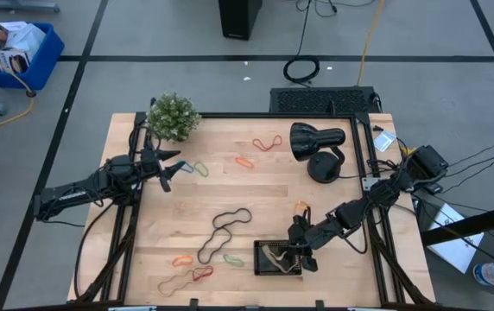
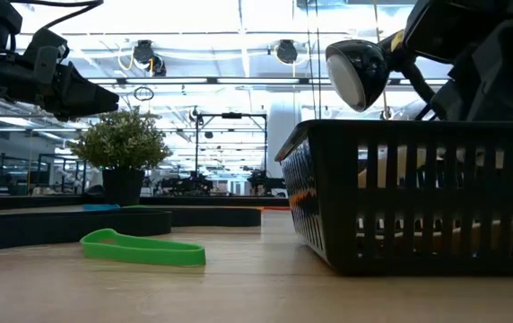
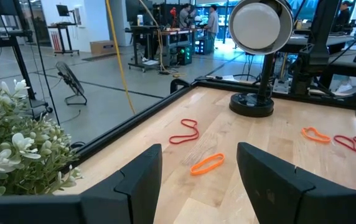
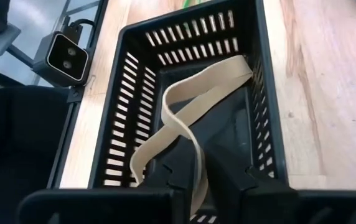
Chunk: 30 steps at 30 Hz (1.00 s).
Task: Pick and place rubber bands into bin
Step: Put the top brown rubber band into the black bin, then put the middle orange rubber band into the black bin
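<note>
My right pincer (image 4: 193, 165) over the bin (image 4: 266, 93), narrow around the tan rubber band (image 4: 190, 99) draped inside | my left pincer (image 1: 167, 169) wide, beside the plant (image 1: 173, 116)

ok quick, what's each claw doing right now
left claw: open, empty, raised near the plant.
right claw: over the bin, tan rubber band between its fingers; grip cannot be told.
</note>
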Each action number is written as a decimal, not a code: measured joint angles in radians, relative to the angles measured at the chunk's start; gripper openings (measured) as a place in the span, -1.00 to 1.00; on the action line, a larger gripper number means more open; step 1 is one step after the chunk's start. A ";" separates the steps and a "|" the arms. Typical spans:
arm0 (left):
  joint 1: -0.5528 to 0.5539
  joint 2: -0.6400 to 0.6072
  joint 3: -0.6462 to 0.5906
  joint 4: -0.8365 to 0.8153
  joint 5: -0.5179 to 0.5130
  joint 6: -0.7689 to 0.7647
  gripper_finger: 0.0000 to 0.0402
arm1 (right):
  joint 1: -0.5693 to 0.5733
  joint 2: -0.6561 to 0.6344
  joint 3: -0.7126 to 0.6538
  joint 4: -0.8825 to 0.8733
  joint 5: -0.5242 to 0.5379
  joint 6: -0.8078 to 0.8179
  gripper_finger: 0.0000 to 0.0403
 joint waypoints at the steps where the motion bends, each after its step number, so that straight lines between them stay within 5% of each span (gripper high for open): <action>1: 0.000 0.000 0.000 0.000 0.000 0.000 0.08 | 0.000 0.000 0.000 0.000 0.000 0.000 -0.75; 12: 0.000 0.000 0.000 0.000 0.000 0.000 0.08 | -0.002 -0.023 0.000 -0.006 -0.022 -0.055 -0.40; 21: 0.000 0.000 0.000 0.000 0.000 -0.001 0.08 | -0.008 -0.224 0.000 -0.122 -0.020 -0.101 -0.38; 30: 0.000 0.000 0.000 -0.001 0.000 -0.002 0.08 | -0.030 -0.370 0.000 -0.527 0.212 -0.098 -0.38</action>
